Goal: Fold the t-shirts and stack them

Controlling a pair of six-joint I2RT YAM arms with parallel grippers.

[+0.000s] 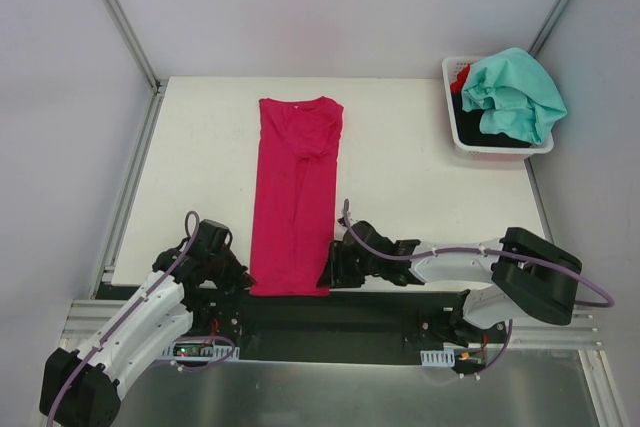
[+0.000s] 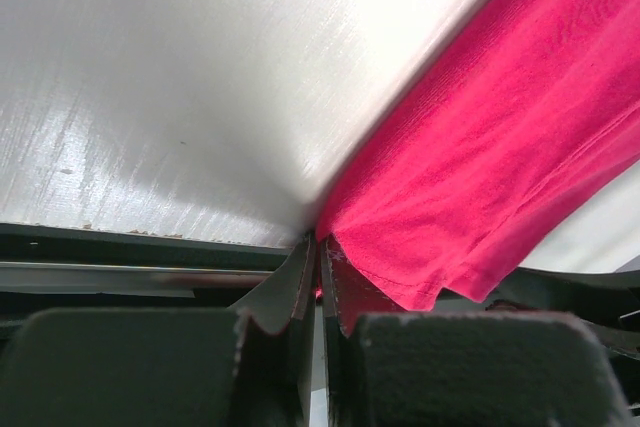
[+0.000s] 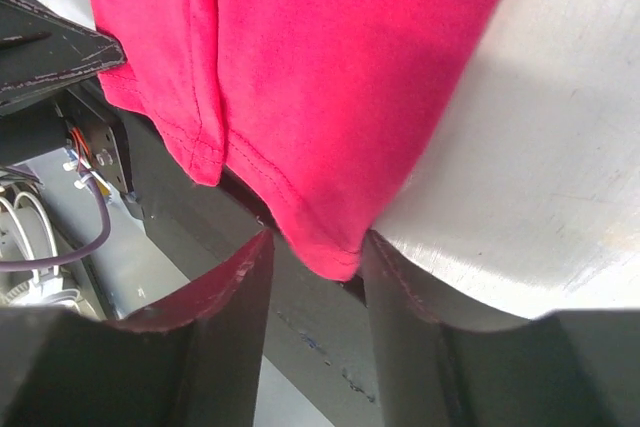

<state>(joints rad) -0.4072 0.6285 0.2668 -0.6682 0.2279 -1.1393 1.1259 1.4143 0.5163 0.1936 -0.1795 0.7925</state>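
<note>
A magenta-pink t-shirt lies on the white table as a long narrow strip, its hem at the near edge. My left gripper is at the hem's near-left corner. In the left wrist view the gripper is shut, with a sliver of the pink cloth pinched between its fingers. My right gripper is at the near-right corner. In the right wrist view it stands open, and the pink hem corner hangs down between its fingers.
A white basket stands at the table's far right. A teal-mint shirt is heaped on top, with black and red cloth under it. The hem overhangs the table's near edge, above the black base rail.
</note>
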